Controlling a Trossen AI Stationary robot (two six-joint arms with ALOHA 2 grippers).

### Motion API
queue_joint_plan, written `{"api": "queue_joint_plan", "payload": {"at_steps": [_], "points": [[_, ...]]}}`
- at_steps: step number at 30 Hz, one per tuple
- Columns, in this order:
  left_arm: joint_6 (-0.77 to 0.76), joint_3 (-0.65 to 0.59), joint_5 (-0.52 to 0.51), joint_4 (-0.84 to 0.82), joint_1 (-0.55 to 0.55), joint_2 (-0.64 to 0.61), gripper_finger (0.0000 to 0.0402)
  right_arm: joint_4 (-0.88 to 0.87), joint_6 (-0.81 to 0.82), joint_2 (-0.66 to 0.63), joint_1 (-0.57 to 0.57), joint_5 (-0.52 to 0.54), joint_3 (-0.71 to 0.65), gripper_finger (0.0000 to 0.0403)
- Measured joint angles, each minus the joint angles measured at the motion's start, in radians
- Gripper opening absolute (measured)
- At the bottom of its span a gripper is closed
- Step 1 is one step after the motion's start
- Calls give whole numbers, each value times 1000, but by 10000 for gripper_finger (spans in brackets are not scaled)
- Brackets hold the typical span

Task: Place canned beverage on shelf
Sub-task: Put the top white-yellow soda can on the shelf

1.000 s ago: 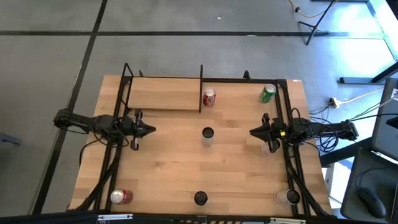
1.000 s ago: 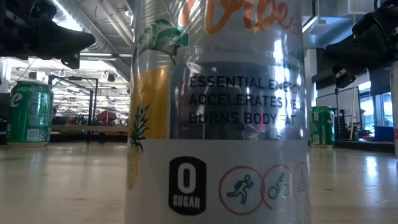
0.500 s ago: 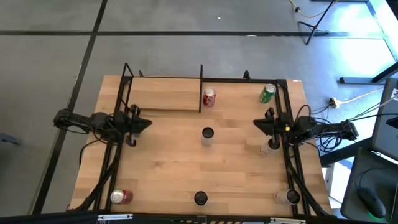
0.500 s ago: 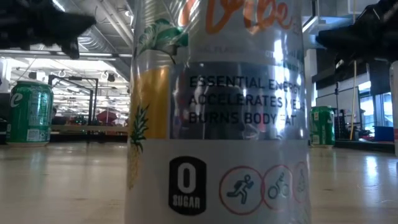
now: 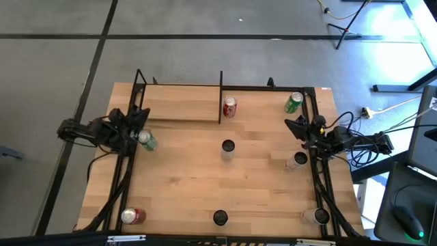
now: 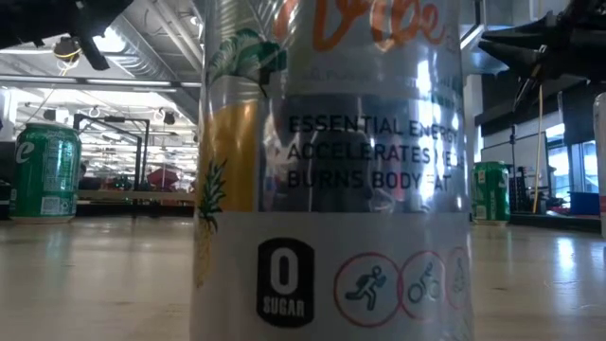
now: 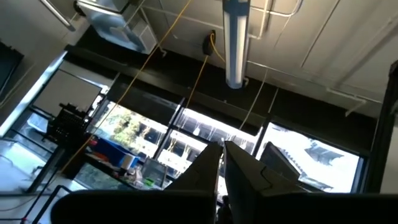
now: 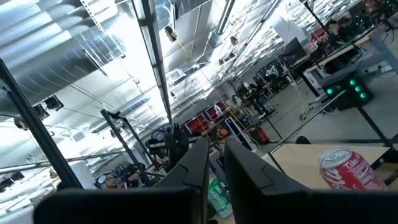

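Observation:
The shelf (image 5: 181,104), a light-wood board in black rods, stands at the table's far left. A red can (image 5: 229,106) stands on the tabletop just right of it. My left gripper (image 5: 140,115) is shut and empty, raised at the left edge near the shelf's left end; its wrist view (image 7: 222,169) looks up at the ceiling. A green-and-silver can (image 5: 145,140) stands just in front of it. My right gripper (image 5: 292,124) is shut and empty, raised at the right edge (image 8: 216,163), between a green can (image 5: 293,102) and a silver can (image 5: 299,159).
More cans stand on the tabletop: one at mid-table (image 5: 228,147), one at the near edge (image 5: 220,217) that fills the low view (image 6: 331,170), a red one near left (image 5: 131,216), and one near right (image 5: 319,216). Black frame rods run along both table sides.
Both grippers have drawn back from mid-table toward their own side edges and the far edge, and have tipped upward. The left gripper's retreat has uncovered the green-and-silver can; the right gripper's has uncovered the silver can. No can has moved.

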Motion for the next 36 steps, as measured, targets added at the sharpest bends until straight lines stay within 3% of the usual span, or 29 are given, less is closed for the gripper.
{"api": "queue_joint_plan", "payload": {"at_steps": [13,22,28,31,36], "points": [[33,317,-16,-170,0,385,18,53,37,0,0,54,0,42],[30,457,-39,-132,0,709,18,51,116,0,0,59,0,42],[-5,494,-73,-23,16,819,20,50,112,0,0,52,0,42],[-33,525,-65,-36,46,858,38,27,113,0,0,79,0,42],[-54,614,-17,-81,96,940,100,-6,136,0,0,64,0,42]]}}
